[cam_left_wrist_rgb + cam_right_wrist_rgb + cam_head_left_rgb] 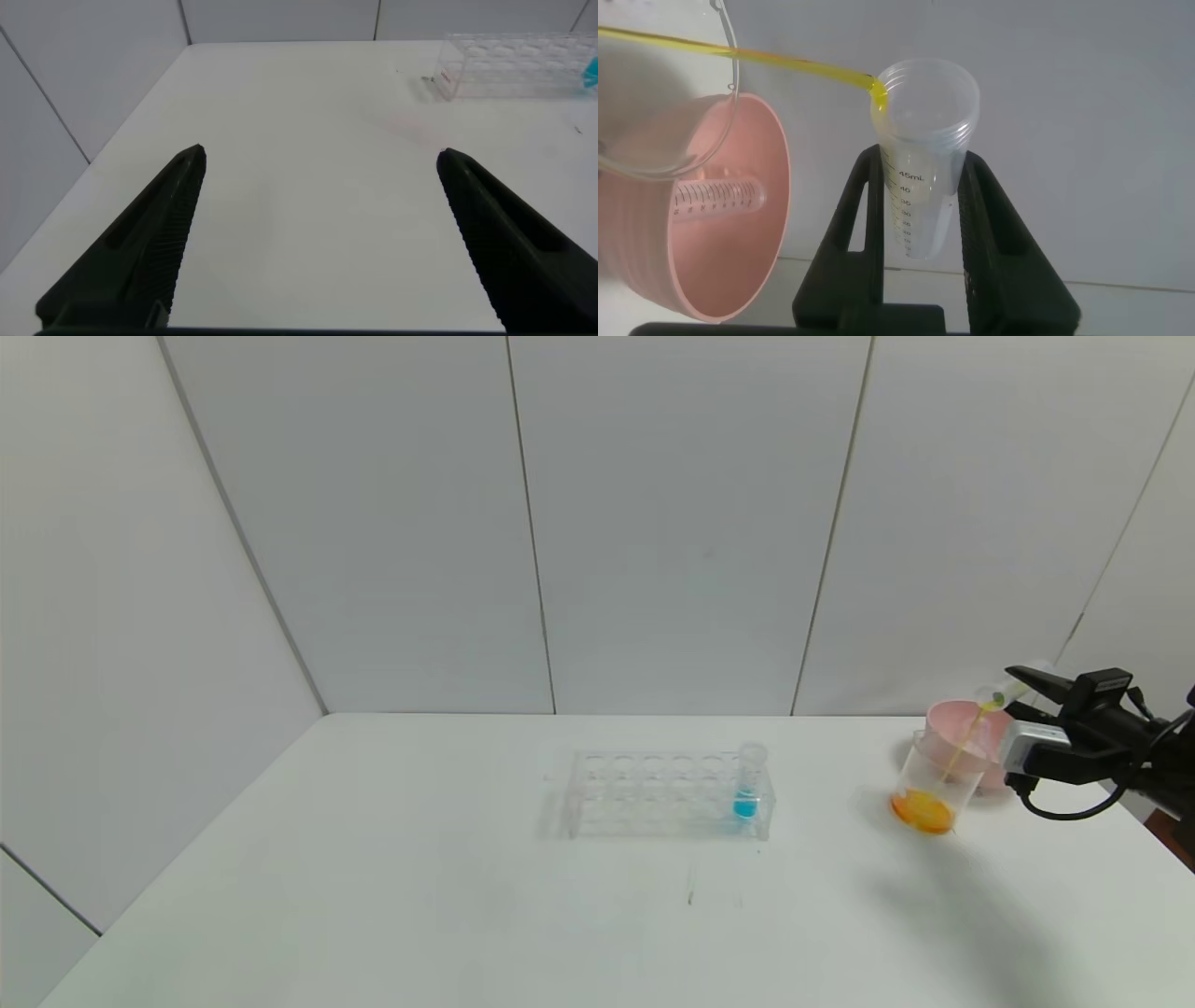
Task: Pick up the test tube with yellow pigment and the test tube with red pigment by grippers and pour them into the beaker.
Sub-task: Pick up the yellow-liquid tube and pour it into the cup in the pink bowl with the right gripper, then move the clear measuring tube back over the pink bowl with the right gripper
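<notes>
Right end effector (1019,688) clenched on test tube with yellow pigment (924,140), tube tipped, yellow stream leaving its mouth. Beaker (934,784) just below and ahead of end effector, orange liquid at bottom, touching pink bowl (962,723). Left end effector (322,233) released, hovering above counter (308,121), well apart from tube rack (667,793) holding blue tube (747,784).

The test tube with yellow pigment (920,159) carries a printed scale reading "45mL" and "40"; lower marks are illegible.

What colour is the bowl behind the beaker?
Pink; the bowl shows best in the right wrist view, behind the beaker.
</notes>
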`<state>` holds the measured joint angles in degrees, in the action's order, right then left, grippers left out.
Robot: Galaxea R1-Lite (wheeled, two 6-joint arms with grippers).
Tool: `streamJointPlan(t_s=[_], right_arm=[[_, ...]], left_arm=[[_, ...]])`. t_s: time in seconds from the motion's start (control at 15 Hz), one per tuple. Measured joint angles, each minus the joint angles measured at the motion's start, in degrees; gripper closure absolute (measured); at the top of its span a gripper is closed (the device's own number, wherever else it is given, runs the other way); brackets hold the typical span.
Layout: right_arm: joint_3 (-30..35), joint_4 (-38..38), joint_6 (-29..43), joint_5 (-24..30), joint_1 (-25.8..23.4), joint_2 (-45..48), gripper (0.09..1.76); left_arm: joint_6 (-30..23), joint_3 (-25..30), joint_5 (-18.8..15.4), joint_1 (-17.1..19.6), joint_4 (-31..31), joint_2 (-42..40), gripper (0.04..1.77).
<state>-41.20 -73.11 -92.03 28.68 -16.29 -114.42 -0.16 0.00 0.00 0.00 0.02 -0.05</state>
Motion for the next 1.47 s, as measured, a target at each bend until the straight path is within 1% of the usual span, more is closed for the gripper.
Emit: streamJointPlan(t_s=[0.87, 1.0, 1.07, 1.13, 1.27, 1.47], right_arm=[[-0.6, -1.2, -0.7, -1.7, 0.4, -0.9, 1.31], [-1.1, -1.1, 0.0, -3.3, 0.9, -0.9, 1.31], [-1.9, -0.8, 0.9, -5.4, 1.3, -0.8, 1.31], [-3.3, -0.2, 2.7, -8.1, 1.7, -0.7, 1.31], [-8.0, 4.1, 10.1, -13.6, 2.4, -0.7, 1.31], [-15.7, 16.9, 31.2, -22.9, 3.0, -0.6, 1.31]], left_arm=[[0.0, 0.0, 0.0, 0.0, 0.0, 0.0, 0.05], [0.0, 0.0, 0.0, 0.0, 0.0, 0.0, 0.05], [0.0, 0.0, 0.0, 0.0, 0.0, 0.0, 0.05], [0.0, 0.0, 0.0, 0.0, 0.0, 0.0, 0.05], [0.0, 0.0, 0.0, 0.0, 0.0, 0.0, 0.05], [0.0, 0.0, 0.0, 0.0, 0.0, 0.0, 0.05]])
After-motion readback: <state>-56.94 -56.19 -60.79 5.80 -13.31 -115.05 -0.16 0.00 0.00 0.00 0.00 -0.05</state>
